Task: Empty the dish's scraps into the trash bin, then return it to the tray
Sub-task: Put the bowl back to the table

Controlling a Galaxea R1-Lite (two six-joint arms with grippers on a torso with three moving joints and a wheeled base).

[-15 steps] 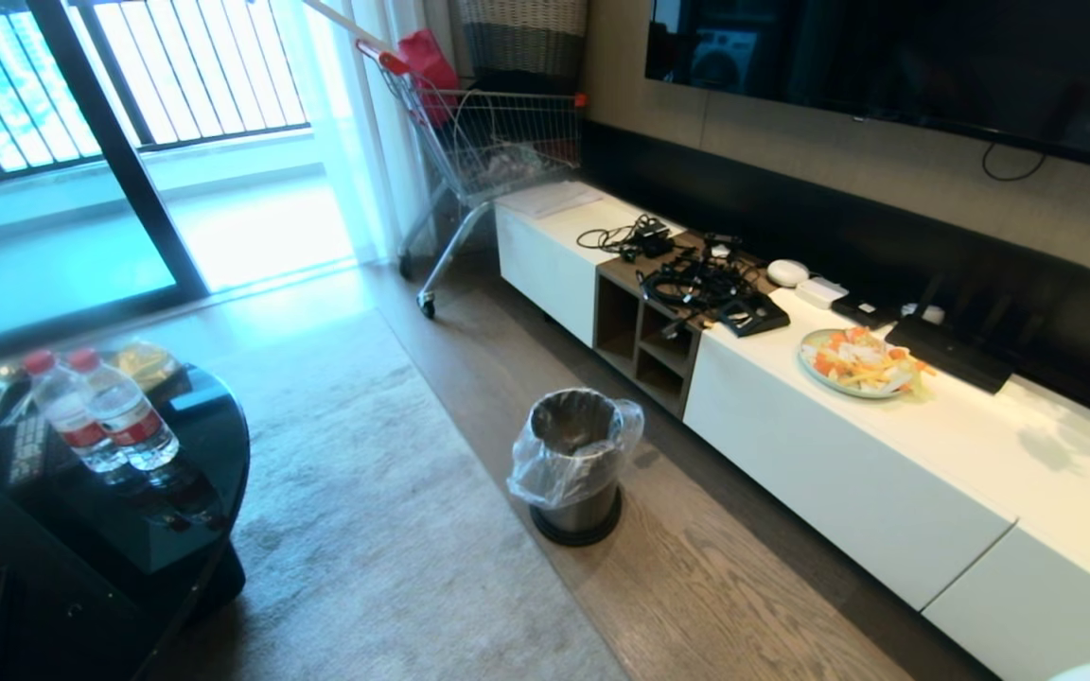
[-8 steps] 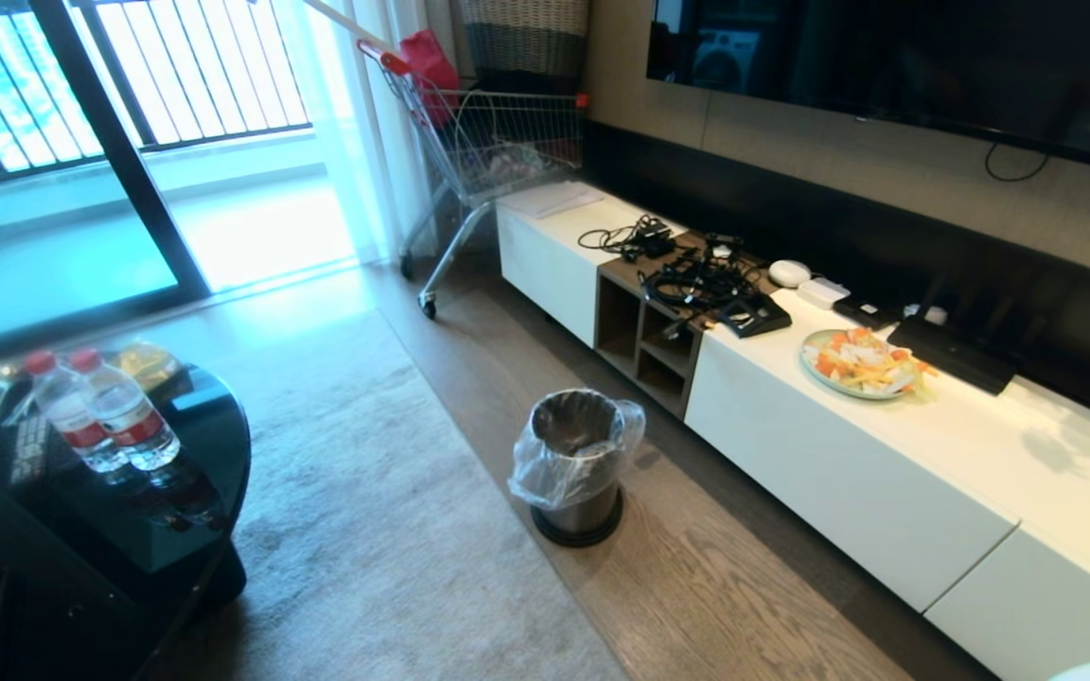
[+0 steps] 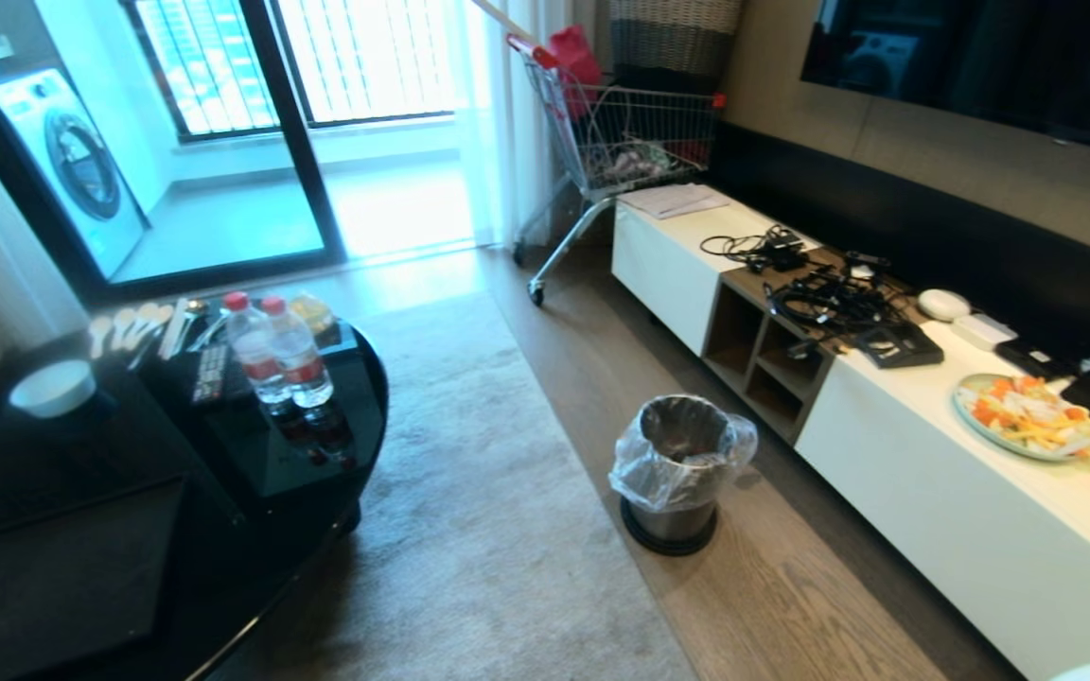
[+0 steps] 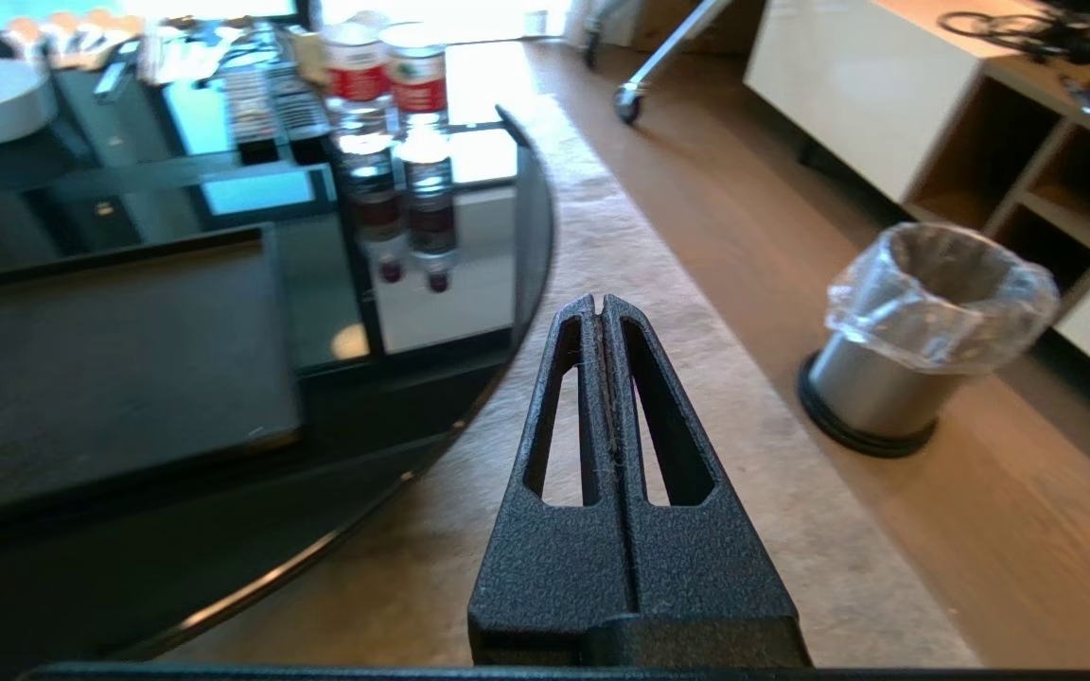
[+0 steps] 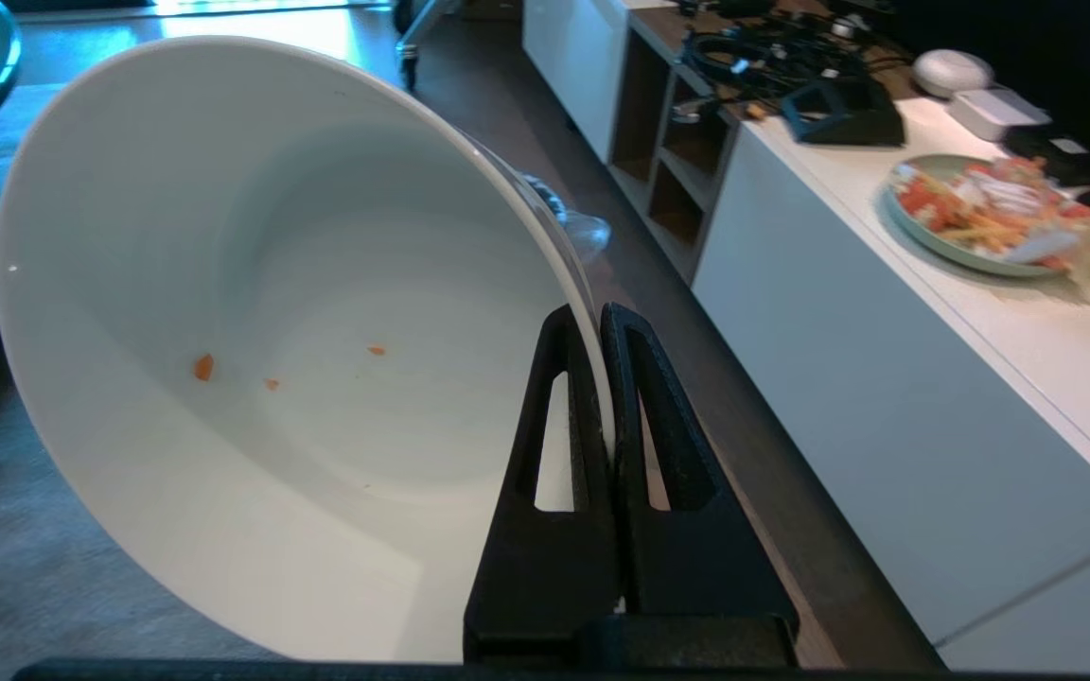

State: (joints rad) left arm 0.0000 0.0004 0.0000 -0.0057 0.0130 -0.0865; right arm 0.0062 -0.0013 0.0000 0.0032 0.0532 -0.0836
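Right gripper (image 5: 602,331): black tapered fingers pinched tight on the rim of the small glossy white bowl (image 5: 252,359), held tilted on its side. Contents: 3 tiny orange flecks (image 5: 203,367); otherwise bare, so the tipping step is judged done.

Left gripper (image 4: 599,317): black fingers pressed together, nothing between them, parked over the beige carpet beside the round glossy black tabletop (image 3: 299,473).

Flat matte black rectangular tray (image 4: 110,359): on that tabletop, near its front edge. A second small white bowl (image 3: 53,388) and 2 red-capped water bottles (image 3: 280,350) stand further back.

Silver-grey cylindrical trash bin with crinkly clear liner (image 3: 682,468): on the wood floor by the white cabinet.

Step in hand, judged: carrying the bowl to the tray. Level it first, approach over the tray's near rim, lower flat onto the bare middle, release only once seated.
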